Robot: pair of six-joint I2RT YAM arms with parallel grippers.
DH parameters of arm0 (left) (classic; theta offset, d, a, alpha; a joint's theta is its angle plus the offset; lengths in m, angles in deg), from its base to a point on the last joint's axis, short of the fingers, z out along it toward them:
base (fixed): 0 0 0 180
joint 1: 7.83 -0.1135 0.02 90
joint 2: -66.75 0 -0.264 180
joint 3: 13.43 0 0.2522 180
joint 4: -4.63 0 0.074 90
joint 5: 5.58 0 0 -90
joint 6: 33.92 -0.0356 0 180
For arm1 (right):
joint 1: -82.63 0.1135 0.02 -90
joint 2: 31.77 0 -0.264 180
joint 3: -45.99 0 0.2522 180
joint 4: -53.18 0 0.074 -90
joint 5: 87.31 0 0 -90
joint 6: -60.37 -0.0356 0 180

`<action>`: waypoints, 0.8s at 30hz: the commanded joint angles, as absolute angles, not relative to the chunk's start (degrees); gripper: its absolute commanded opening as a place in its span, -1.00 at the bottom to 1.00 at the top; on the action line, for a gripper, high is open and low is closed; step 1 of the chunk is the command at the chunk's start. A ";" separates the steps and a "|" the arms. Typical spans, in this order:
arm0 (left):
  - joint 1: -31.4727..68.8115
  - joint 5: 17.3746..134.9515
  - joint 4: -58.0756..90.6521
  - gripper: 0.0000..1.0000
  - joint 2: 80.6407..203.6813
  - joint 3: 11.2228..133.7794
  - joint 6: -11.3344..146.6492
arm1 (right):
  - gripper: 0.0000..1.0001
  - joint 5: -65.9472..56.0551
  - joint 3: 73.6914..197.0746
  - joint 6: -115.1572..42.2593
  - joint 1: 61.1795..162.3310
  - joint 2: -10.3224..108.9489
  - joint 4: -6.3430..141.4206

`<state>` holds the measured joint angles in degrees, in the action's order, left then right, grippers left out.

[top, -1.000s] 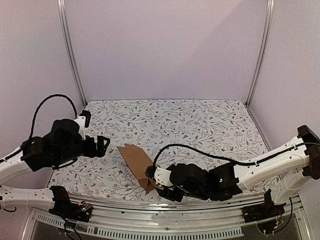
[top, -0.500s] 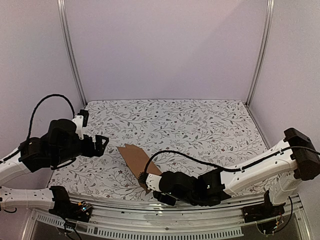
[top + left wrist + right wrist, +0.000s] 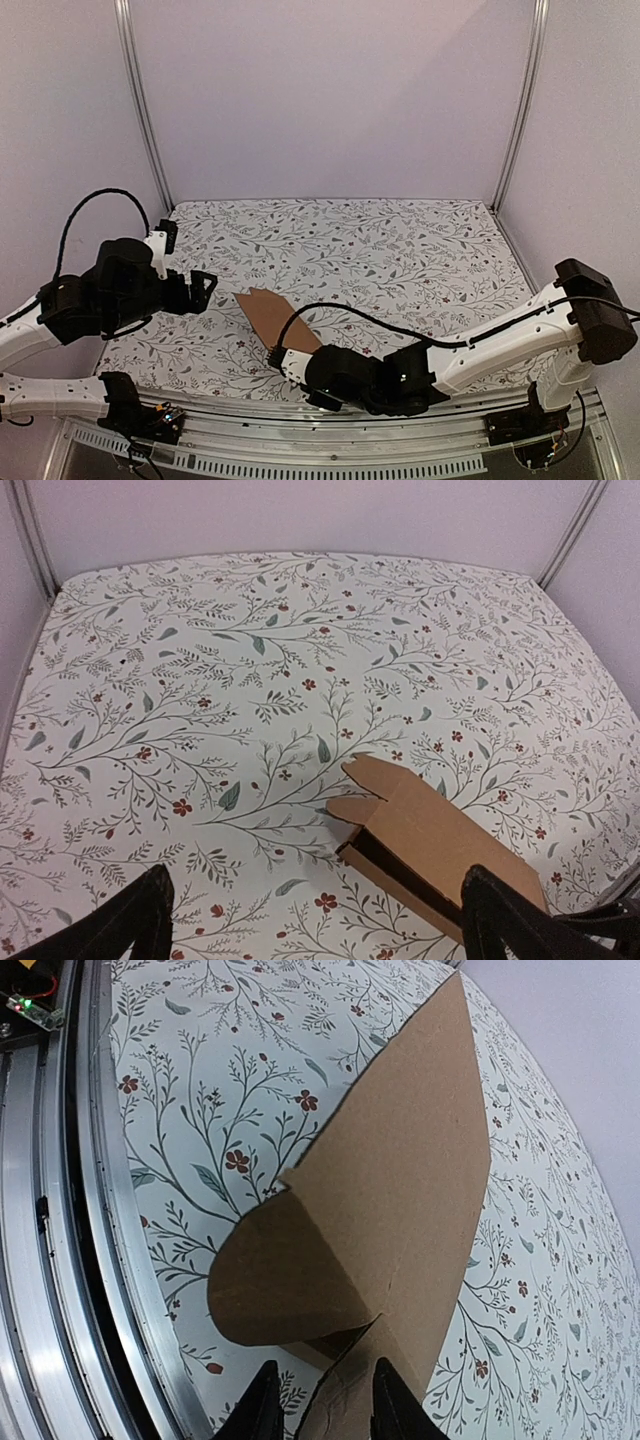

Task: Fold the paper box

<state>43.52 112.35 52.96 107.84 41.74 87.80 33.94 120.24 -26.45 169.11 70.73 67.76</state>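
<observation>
The paper box [image 3: 272,315] is a plain brown cardboard piece lying slanted on the table near the front edge. Its far end is open with small tabs, as the left wrist view [image 3: 440,840] shows. My left gripper [image 3: 205,290] is open and empty, hovering left of the box, its fingers [image 3: 140,920] spread wide. My right gripper [image 3: 287,360] is at the box's near end. In the right wrist view its fingers [image 3: 262,1405] stand close together on a near flap of the box [image 3: 410,1160], beside a rounded flap [image 3: 280,1280].
The table carries a floral cloth [image 3: 400,250]. A metal rail [image 3: 300,415] runs along the near edge, close under the right gripper and also in the right wrist view [image 3: 60,1210]. Frame posts [image 3: 140,100] and lilac walls enclose the back and sides.
My right arm has swung left and stretched out, and its gripper has shifted left along the box's near end. The left gripper has hardly moved. The box has hardly moved.
</observation>
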 commanded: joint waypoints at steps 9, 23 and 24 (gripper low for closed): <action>42.71 112.82 53.08 0.96 106.42 40.67 87.51 | -0.52 37.86 121.75 -25.97 170.25 72.91 68.66; 42.75 113.16 53.21 0.97 106.13 40.70 87.67 | -0.71 40.39 121.38 -26.20 170.26 72.92 70.03; 42.71 113.16 53.23 0.96 106.13 40.68 87.69 | -0.74 40.59 121.29 -26.28 170.26 72.85 70.09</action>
